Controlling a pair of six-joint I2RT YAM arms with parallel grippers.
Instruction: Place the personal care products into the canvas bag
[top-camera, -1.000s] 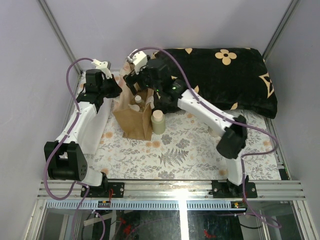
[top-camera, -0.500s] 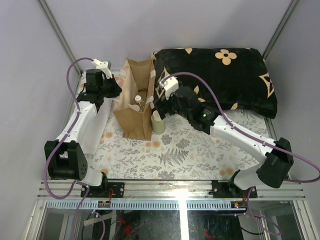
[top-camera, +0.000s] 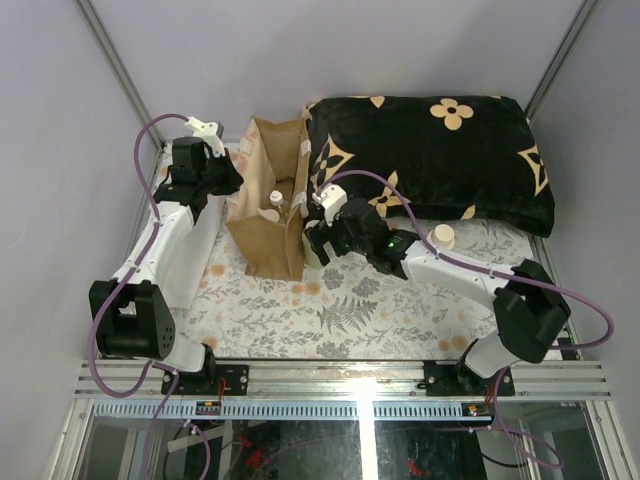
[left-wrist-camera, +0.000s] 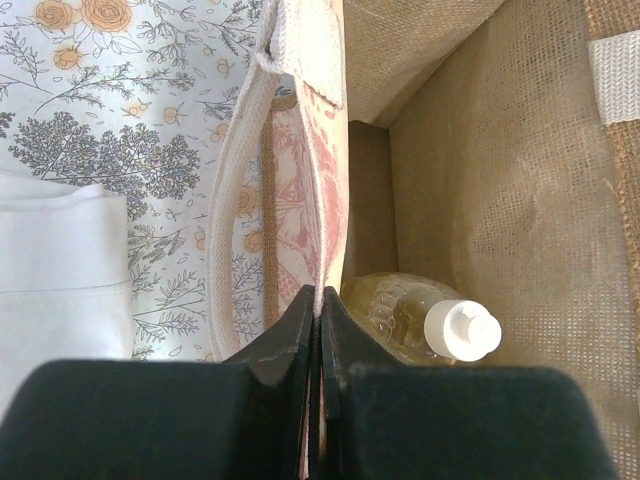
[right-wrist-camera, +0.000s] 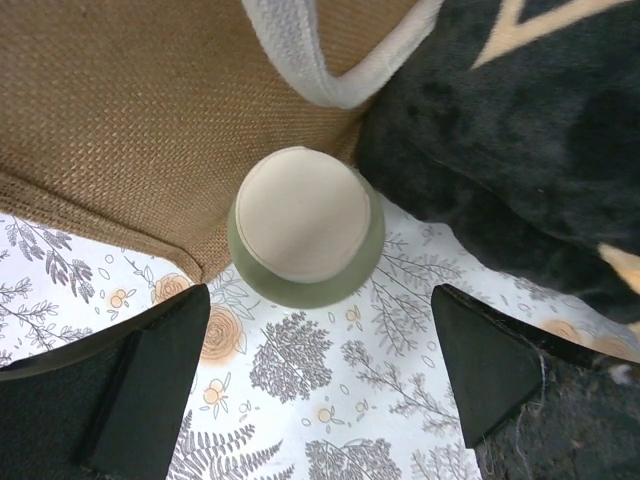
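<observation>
One greenish bottle (right-wrist-camera: 305, 225) stands upright on the floral tablecloth (right-wrist-camera: 330, 400), seen cap-on from the right wrist. It sits just beside the near corner of the canvas bag (right-wrist-camera: 150, 100) and against the edge of the black cushion (right-wrist-camera: 520, 150). The right gripper (right-wrist-camera: 320, 300) hangs over it with its fingers (right-wrist-camera: 150, 370) spread wide. The bottle lies centred in the gap but just past the fingertips, touching neither pad. A pale handle strap (right-wrist-camera: 330, 60) loops down beyond the cap. From above, the gripper's body covers this bottle only partly.

Inside the bag a clear amber bottle (left-wrist-camera: 395, 305) with a white cap lies against the inner wall, its lower part cut off behind the left gripper (left-wrist-camera: 318, 300). That gripper's fingers are pressed together on the bag's rim, pinching the cloth edge and holding the mouth open. In the top view two pale caps (top-camera: 275, 198) show in the bag's mouth; the bodies below them cannot be made out.

Another pale-capped bottle (top-camera: 440, 237) stands on the tablecloth at the cushion's near edge, well apart from the bag, beyond the right arm; its body colour is hard to tell. Left of the bag lies a white folded cloth (left-wrist-camera: 60, 250).
</observation>
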